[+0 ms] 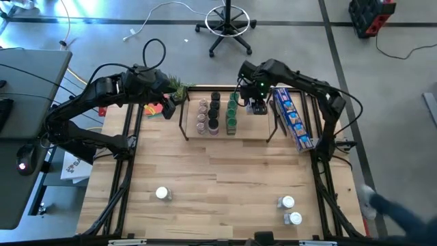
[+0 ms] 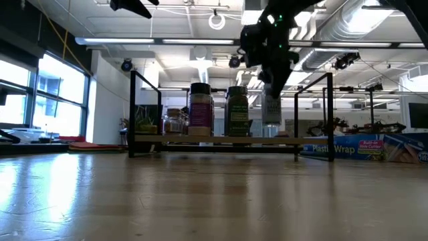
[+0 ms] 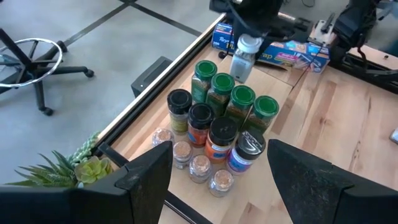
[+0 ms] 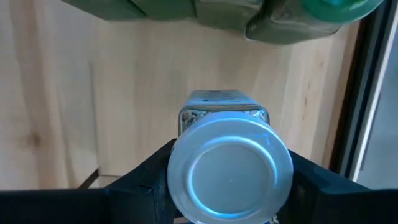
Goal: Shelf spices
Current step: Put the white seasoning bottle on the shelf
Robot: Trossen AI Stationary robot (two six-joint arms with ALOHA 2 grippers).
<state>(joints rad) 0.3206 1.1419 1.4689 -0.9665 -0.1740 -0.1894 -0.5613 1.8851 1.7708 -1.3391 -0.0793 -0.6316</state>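
Table [image 1: 218, 184], light wood, spanning most of the high view; both dark arms reach in from its sides toward the far edge.

Shelf [image 1: 254, 131], low light-wood board on thin black legs, at the far middle of the table; long axis runs left to right.

Blue box [image 1: 293, 117], long, lying flat just right of the shelf and angled; "Plastic Wrap" legible in part on its end in the low view [image 2: 338, 148].

Right gripper [image 1: 257, 104], over the right part of the shelf board; fingers clamped at part width on a white-lidded jar [image 4: 229, 163]; jar upright, long axis vertical, lid toward the wrist camera, base just above the board in the low view [image 2: 271, 110]; label text too small to read.

Left gripper [image 1: 164, 92], fingers part open and holding nothing, above the far left corner beside a small green plant [image 1: 179, 87].

Spices on the shelf [image 3: 214, 124]: upright jars in three close rows, green-lidded [image 3: 241, 96], black-lidded [image 3: 200, 115] and clear-lidded [image 3: 200, 167]; labels unreadable.

Spices off the shelf: three white-lidded jars on the near table, one at left [image 1: 162, 193], two close together at right [image 1: 286, 202] [image 1: 294, 219].
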